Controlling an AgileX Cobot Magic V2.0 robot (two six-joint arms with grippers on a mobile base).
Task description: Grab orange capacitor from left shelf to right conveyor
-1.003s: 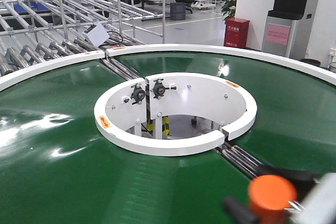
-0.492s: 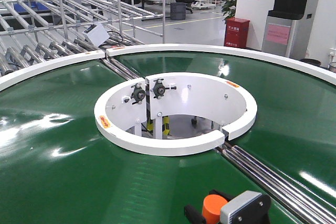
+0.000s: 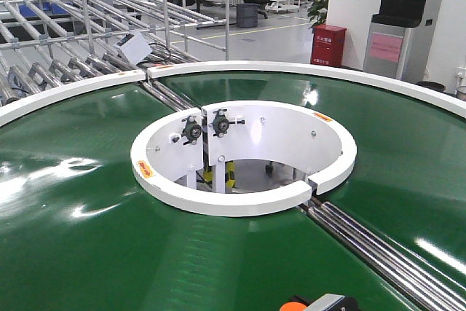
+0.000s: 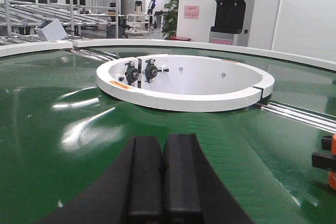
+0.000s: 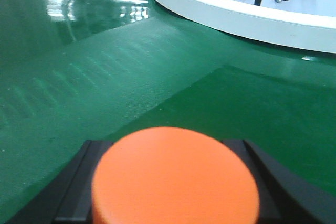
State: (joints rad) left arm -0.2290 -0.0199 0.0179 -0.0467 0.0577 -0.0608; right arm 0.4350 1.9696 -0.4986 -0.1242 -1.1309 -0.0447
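Note:
The orange capacitor (image 5: 176, 174) fills the lower part of the right wrist view, top face toward the camera. It sits between the black fingers (image 5: 79, 182) of my right gripper (image 5: 173, 187), which is shut on it just above the glossy green belt of the right conveyor (image 3: 87, 238). In the front view only an orange sliver of the capacitor (image 3: 293, 305) and the gripper's grey body show at the bottom edge. In the left wrist view the capacitor (image 4: 332, 163) peeks in at the right edge. My left gripper (image 4: 164, 171) is shut and holds nothing, low over the belt. The left shelf (image 3: 87, 34) stands at the back left.
The conveyor's white inner ring (image 3: 240, 202) surrounds an open well with bearing brackets. Steel rollers (image 3: 378, 253) cross a gap in the belt at the right. A white box (image 3: 133, 47) lies on the rack lanes. A red cabinet (image 3: 328, 45) and a dispenser (image 3: 400, 20) stand behind.
My right gripper has carried the capacitor left and down toward the bottom edge of the front view, from plainly in view to almost out of frame. Nothing else has moved.

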